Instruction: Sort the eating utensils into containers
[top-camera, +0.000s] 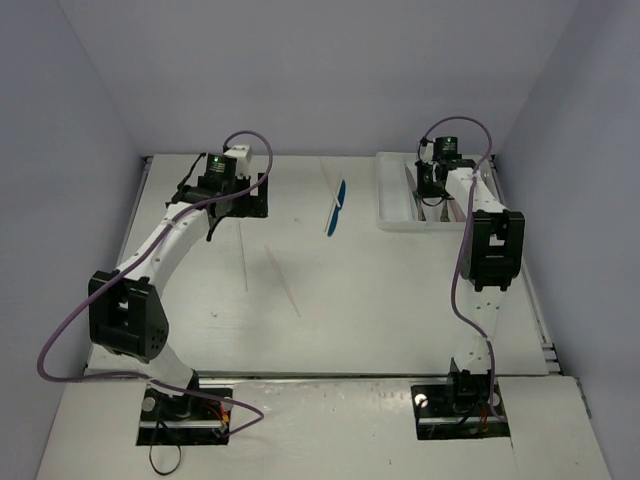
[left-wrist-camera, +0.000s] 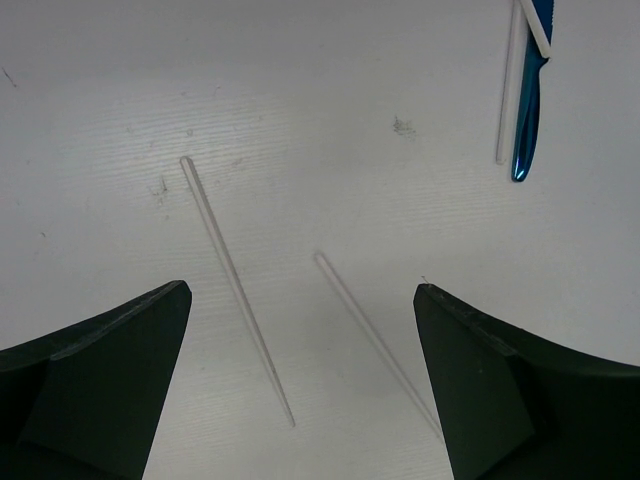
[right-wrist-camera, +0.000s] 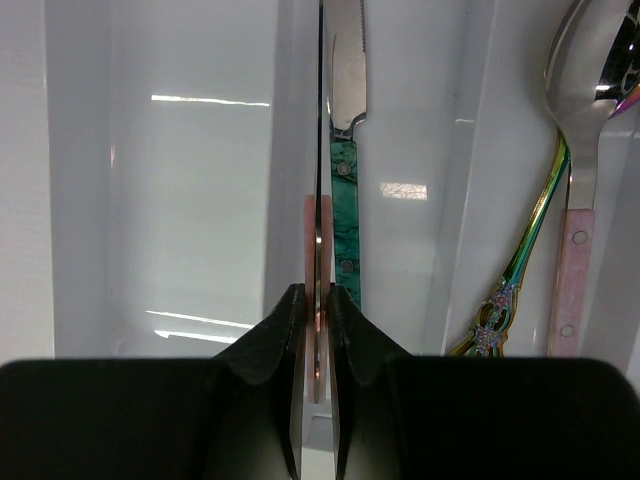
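Observation:
My right gripper (right-wrist-camera: 317, 290) is shut on a pink-handled utensil (right-wrist-camera: 310, 230), held on edge over a divider of the white tray (right-wrist-camera: 180, 200). In the top view that gripper (top-camera: 432, 188) hangs over the tray (top-camera: 396, 218) at the back right. A teal-handled knife (right-wrist-camera: 345, 200) lies in the compartment beside the held piece. Further right lie a pink-handled spoon (right-wrist-camera: 575, 240) and an iridescent ornate-handled utensil (right-wrist-camera: 520, 270). My left gripper (left-wrist-camera: 300, 290) is open above the table, with two pale sticks (left-wrist-camera: 235, 285) (left-wrist-camera: 375, 335) lying below it. A blue utensil (left-wrist-camera: 527, 110) lies further off.
The blue utensil (top-camera: 337, 208) lies mid-table at the back, with another pale stick (top-camera: 327, 180) beside it. The two pale sticks (top-camera: 244, 265) (top-camera: 283, 280) lie left of centre. Grey walls close in the table on three sides.

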